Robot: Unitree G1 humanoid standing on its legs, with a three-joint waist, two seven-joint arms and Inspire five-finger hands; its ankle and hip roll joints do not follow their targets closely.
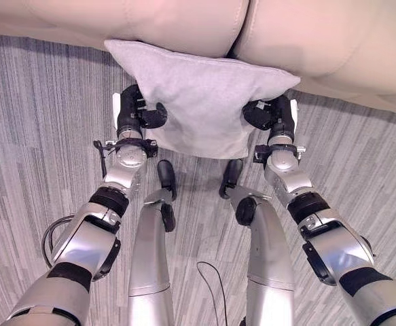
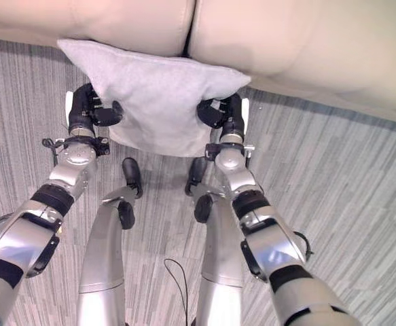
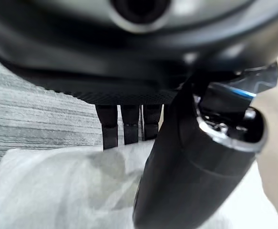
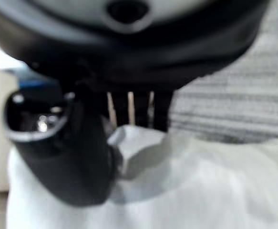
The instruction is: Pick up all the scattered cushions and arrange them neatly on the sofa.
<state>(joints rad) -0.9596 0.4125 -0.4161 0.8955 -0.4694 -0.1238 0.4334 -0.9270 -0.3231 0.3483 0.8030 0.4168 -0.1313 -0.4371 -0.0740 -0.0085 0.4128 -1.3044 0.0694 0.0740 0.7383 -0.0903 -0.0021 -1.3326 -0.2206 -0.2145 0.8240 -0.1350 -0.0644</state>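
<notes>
The grey cushion (image 1: 198,98) is still on the carpet, about to be grasped at its two sides by the left robot hand (image 1: 140,112) and right robot hand (image 1: 269,114), its top edge against the sofa (image 1: 184,24) front, not yet placed on the seat.

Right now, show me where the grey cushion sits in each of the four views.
Left eye view: grey cushion at upper middle, not yet held, between the left hand and the right hand, its top edge against the beige sofa.
Right eye view: cushion at upper left of centre.
Left wrist view: cushion across the lower part.
Right wrist view: cushion across the lower part.
Shared landmark: the sofa.
</notes>
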